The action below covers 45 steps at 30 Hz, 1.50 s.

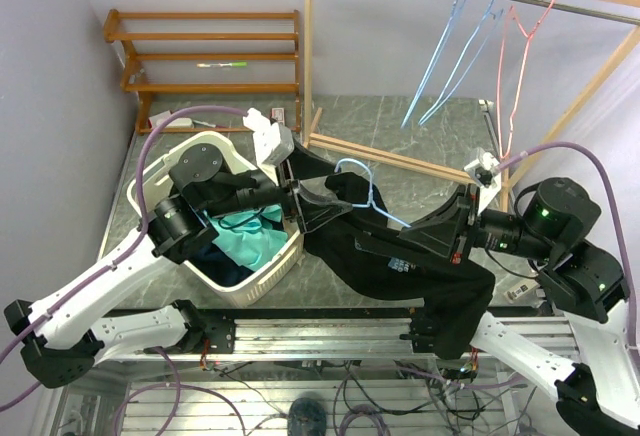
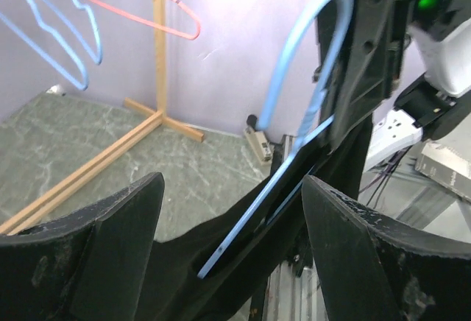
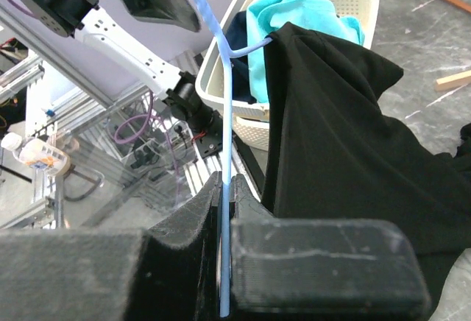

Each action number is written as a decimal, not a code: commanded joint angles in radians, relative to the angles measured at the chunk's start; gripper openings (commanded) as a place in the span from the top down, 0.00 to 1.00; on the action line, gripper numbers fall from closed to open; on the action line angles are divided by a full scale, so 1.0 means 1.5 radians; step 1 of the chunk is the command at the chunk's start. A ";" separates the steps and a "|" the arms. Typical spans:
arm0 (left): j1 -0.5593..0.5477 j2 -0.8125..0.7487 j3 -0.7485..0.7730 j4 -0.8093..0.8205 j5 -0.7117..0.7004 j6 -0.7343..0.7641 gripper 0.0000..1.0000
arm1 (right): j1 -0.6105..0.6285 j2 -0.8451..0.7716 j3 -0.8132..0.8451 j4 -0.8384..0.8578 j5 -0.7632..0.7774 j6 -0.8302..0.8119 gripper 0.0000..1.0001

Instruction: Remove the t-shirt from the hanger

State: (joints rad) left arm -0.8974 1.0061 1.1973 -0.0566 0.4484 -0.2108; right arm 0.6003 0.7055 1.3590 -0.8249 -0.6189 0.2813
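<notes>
Beside basket, blue hanger clamped in right gripper; black t-shirt draped on it; left gripper spread wide, nothing gripped.

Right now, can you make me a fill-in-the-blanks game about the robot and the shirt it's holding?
1. The t-shirt is ____ in colour.
2. The right gripper is ____ on the blue hanger.
3. The left gripper has its jaws ____ around the shirt and hanger.
4. The number of spare hangers on the rail at the back is ____.

Missing words: black; shut; open; three.
</notes>
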 commanded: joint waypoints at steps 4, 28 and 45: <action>0.005 0.033 0.020 0.096 0.126 -0.049 0.16 | -0.001 -0.001 -0.020 0.076 -0.042 0.020 1.00; -0.005 0.080 -0.022 0.216 0.175 -0.135 0.56 | 0.000 0.000 -0.068 0.148 -0.060 0.060 1.00; -0.008 0.062 0.010 0.121 0.131 -0.086 0.93 | -0.001 -0.016 -0.082 0.113 -0.001 0.049 0.70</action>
State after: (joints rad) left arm -0.9096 1.1229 1.1660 0.1871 0.7185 -0.4034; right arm 0.5968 0.7105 1.2469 -0.6559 -0.6762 0.3634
